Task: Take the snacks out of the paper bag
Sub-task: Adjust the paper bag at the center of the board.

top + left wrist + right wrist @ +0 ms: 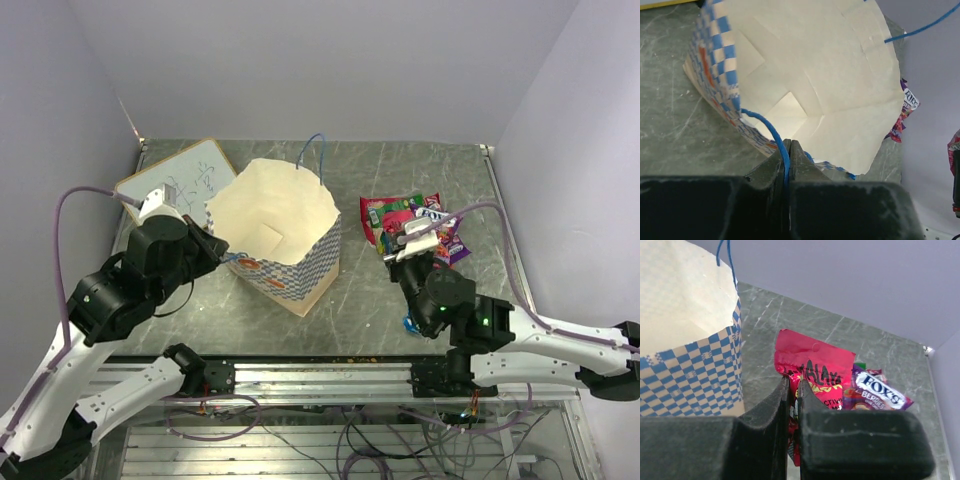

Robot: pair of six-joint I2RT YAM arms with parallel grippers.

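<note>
On the table (400, 300) the bag (275, 215) stands left of centre with its mouth wide open and nothing visible inside, and the board (195, 170) lies behind it at the far left corner. The snacks (425, 212) lie piled toward the right edge, apart from the bag, where the right gripper (794, 385) is pinched on the red packet (815, 360), seemingly to set it among the rest. The left gripper (788, 145) is clamped tight on the bag's blue cord (765, 125), likely to steady the bag and hold its mouth open for the other arm.

Cream paper bag (275, 215), blue-white checked band; red, purple snacks (385, 212).
</note>
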